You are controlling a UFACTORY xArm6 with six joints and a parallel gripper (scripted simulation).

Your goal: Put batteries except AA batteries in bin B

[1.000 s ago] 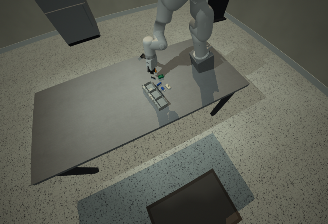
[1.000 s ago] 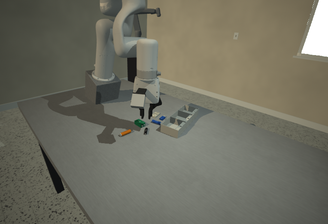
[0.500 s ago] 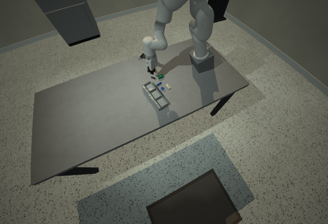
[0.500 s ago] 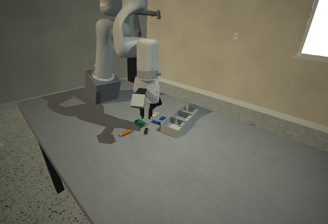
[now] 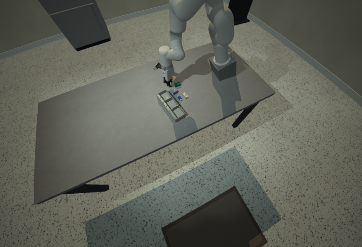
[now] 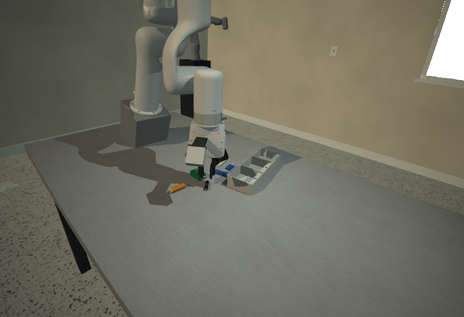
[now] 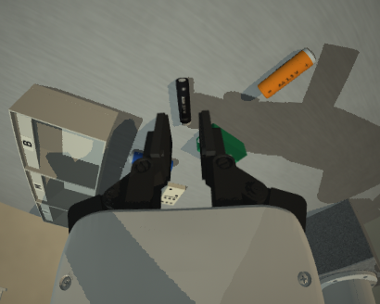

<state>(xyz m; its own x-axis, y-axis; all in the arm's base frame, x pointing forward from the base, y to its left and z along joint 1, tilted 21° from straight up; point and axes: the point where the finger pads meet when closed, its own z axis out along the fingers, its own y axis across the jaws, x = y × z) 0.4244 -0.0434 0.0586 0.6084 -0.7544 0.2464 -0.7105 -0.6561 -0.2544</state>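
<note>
From the top, the three-compartment bin tray (image 5: 167,107) (image 6: 258,180) (image 7: 69,112) stands on the matte grey worktop (image 5: 99,121) (image 6: 300,246) (image 7: 127,42), the domino (image 5: 185,95) (image 7: 173,195) beyond its near blue pieces, over speckled flooring. In the exterior view, the glossy orange cylindrical battery (image 6: 177,188) (image 7: 286,74) and boxy green battery (image 6: 196,174) (image 7: 229,145) lie outside the tray, before a mottled tan wall (image 6: 300,80). The wrist view shows the slim black battery (image 6: 206,185) (image 7: 183,100) outside compartment B, ahead of the gripper (image 5: 167,85) (image 6: 206,176) (image 7: 184,127), its fingers partly apart with nothing between.
</note>
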